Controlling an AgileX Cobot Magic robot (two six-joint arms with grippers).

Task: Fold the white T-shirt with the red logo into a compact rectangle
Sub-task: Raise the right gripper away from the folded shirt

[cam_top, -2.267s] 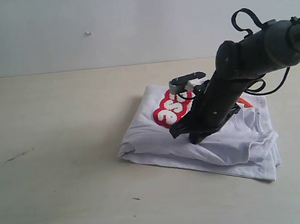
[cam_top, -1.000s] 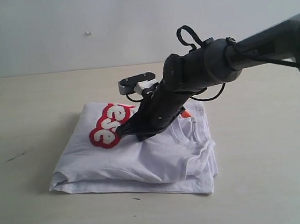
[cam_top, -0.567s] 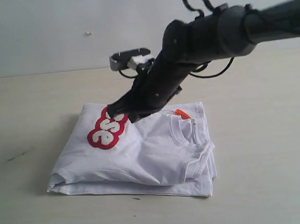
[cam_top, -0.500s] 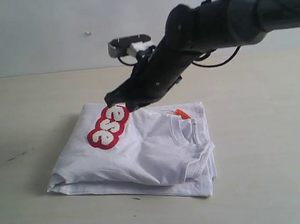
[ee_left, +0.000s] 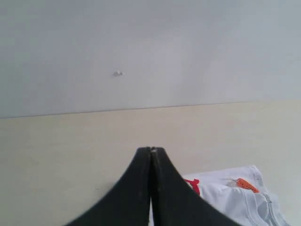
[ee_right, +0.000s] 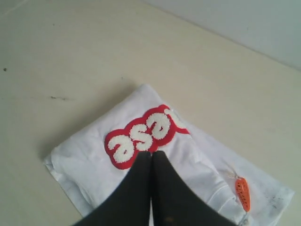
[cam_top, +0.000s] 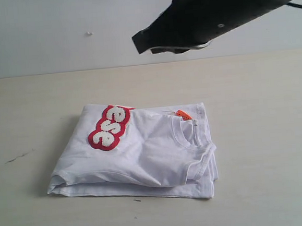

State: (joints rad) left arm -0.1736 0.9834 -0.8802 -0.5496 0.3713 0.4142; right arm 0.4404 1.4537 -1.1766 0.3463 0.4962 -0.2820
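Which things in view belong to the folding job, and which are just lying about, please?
Belongs to the job: white T-shirt; red logo; right gripper.
Lying about: dark scuff on the table; small dark speck.

Left tool [ee_left: 151, 152], jaws pressed together, white T-shirt [ee_left: 249, 207] corner beyond.

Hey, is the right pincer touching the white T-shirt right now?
Apart. The exterior view shows the right pincer hanging high above the white T-shirt, jaws shut, with a clear gap between them.
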